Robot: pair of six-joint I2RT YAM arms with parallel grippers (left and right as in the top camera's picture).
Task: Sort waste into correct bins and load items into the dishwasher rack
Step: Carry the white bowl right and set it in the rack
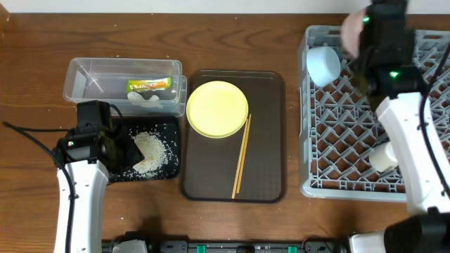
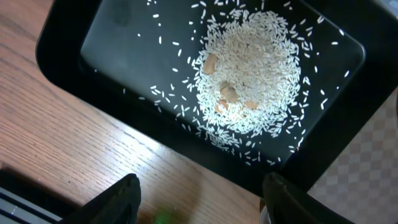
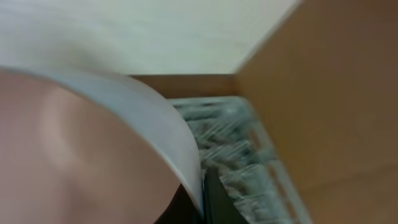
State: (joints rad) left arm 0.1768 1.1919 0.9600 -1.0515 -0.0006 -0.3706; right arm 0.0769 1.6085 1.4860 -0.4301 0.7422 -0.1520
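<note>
My right gripper (image 1: 362,39) (image 3: 205,199) is shut on the rim of the pink bowl (image 1: 351,28) (image 3: 93,143), holding it above the far left part of the grey rack (image 1: 422,119) (image 3: 230,143). A light blue bowl (image 1: 323,63) and a small pale cup (image 1: 384,158) sit in the rack. My left gripper (image 1: 123,147) (image 2: 199,199) is open and empty over the near edge of the black tray (image 1: 169,172) (image 2: 62,37), which holds rice (image 1: 149,151) (image 2: 249,81). The yellow plate (image 1: 217,108) and chopsticks (image 1: 241,158) lie apart. The wrapper (image 1: 149,85) and tissue (image 1: 145,100) lie in the clear tub (image 1: 77,77).
The plate and chopsticks rest on a dark brown serving tray (image 1: 267,140) between the black tray and the rack. A few tan crumbs lie among the rice. A black cable trails across the wooden table at the left.
</note>
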